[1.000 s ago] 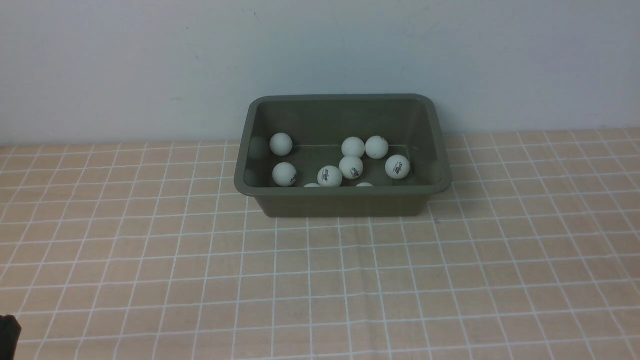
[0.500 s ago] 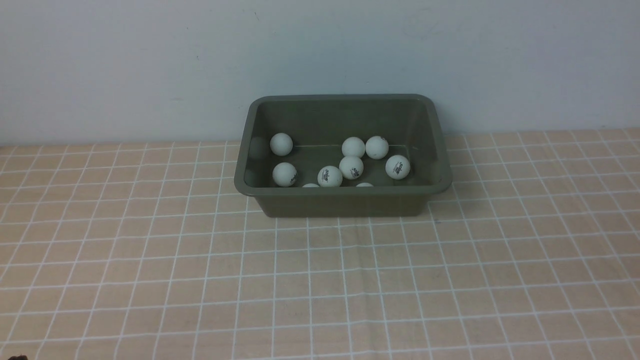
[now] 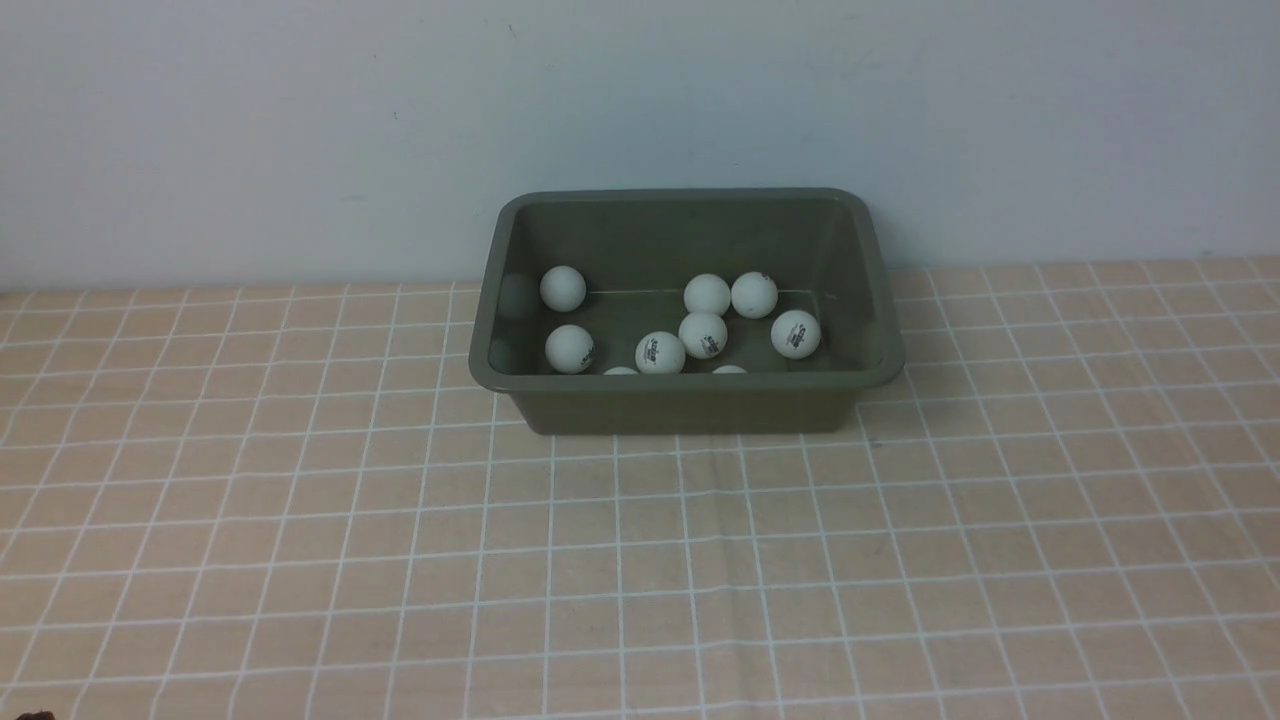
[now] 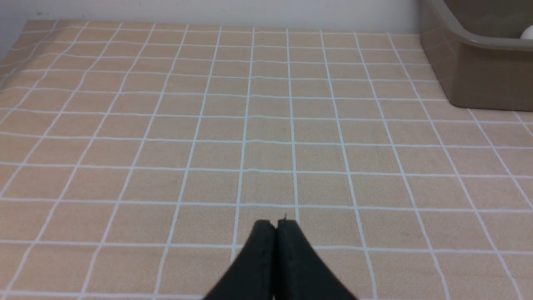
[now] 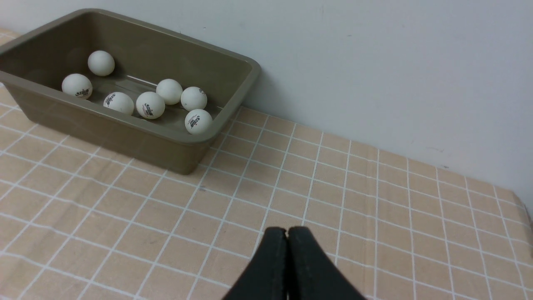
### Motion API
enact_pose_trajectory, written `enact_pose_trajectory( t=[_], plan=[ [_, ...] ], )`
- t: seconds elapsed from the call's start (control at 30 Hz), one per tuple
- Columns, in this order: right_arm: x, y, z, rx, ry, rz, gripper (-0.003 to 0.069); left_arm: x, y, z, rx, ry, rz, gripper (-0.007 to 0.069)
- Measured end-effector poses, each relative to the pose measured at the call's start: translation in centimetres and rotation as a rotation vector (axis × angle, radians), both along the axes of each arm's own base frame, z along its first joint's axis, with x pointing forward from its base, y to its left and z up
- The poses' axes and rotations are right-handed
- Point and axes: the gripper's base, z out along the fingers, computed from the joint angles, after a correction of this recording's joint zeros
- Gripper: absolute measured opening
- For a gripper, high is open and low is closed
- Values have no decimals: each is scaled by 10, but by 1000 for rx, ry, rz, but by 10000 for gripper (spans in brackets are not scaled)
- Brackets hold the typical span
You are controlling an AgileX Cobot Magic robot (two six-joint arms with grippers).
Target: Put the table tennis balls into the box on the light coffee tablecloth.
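Note:
The olive-green box [image 3: 686,402] stands on the light coffee tablecloth [image 3: 640,560] near the back wall. Several white table tennis balls [image 3: 702,334] lie inside it; two more barely peek over the near rim. The right wrist view shows the box [image 5: 125,137] with several balls [image 5: 150,104] in it. My left gripper [image 4: 275,223] is shut and empty above bare cloth [image 4: 208,125], with a corner of the box [image 4: 479,71] far ahead. My right gripper [image 5: 287,230] is shut and empty too, above cloth well away from the box. In the front view only a dark speck shows at the lower left corner.
A pale wall [image 3: 640,110] rises right behind the box. In the right wrist view the cloth's edge [image 5: 520,200] shows at the right side.
The dark piece of my left arm at the front view's lower left edge has withdrawn almost out of frame. The box and balls have not moved.

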Motion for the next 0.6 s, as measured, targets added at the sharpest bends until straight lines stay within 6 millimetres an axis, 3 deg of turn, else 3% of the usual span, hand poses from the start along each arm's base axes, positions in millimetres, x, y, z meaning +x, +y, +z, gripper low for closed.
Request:
enact_pose_trajectory(
  t=[0.2,0.4,0.57,0.6],
  plan=[
    [1,-8,0,-105,-6,-65,-18,0,0,0,0,0,0,-69],
    [-7,-12,-1,15,-23,-151,-18,0,0,0,0,0,0,-69],
    [-19,-11,-28,94,-67,-149,-18,0,0,0,0,0,0,-69],
    [-23,-11,-44,106,-89,-143,-18,0,0,0,0,0,0,-69]
  ],
)
